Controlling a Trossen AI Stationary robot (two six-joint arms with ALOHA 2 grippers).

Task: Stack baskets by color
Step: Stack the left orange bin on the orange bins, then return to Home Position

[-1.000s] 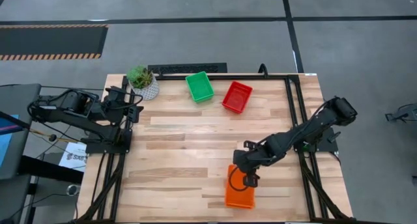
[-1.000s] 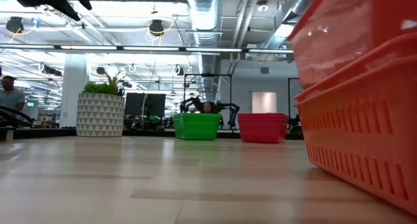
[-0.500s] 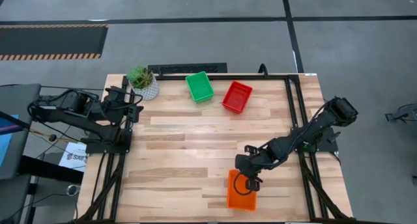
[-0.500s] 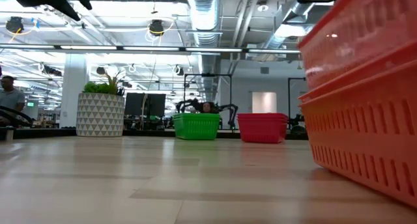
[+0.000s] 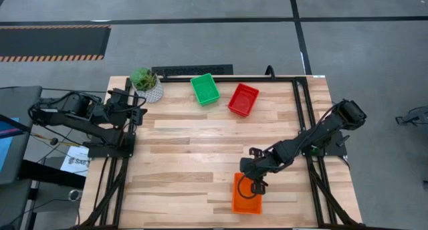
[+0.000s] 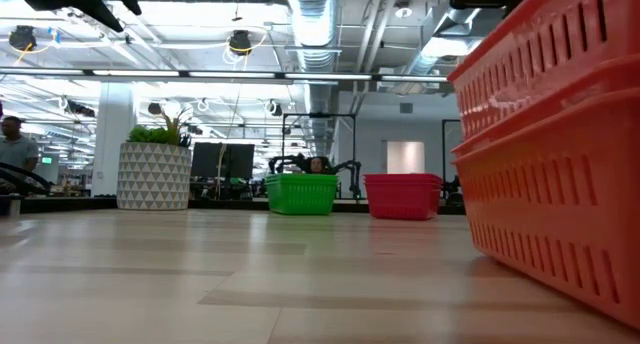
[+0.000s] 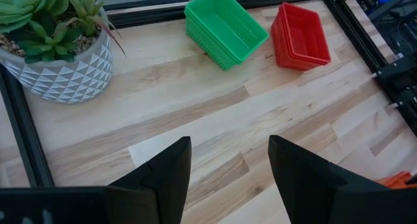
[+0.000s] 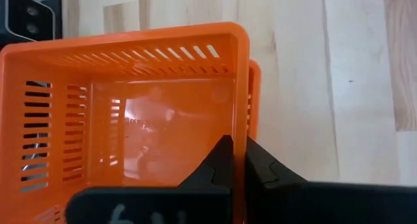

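The right hand (image 8: 236,160) pinches one thin wall of the orange basket (image 5: 246,194) at the table's near edge — light, springy mesh; the rim gives the surest hold.

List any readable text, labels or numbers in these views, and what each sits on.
"SA…": start of a blue word on the white sheet beside the table's left edge, high view; the rest is cut off by the frame.
White handwritten marks on the right gripper body, right wrist view: cut off, unreadable.
Embossed lettering on the floor of the orange basket: too faint to read.
Nothing else legible.
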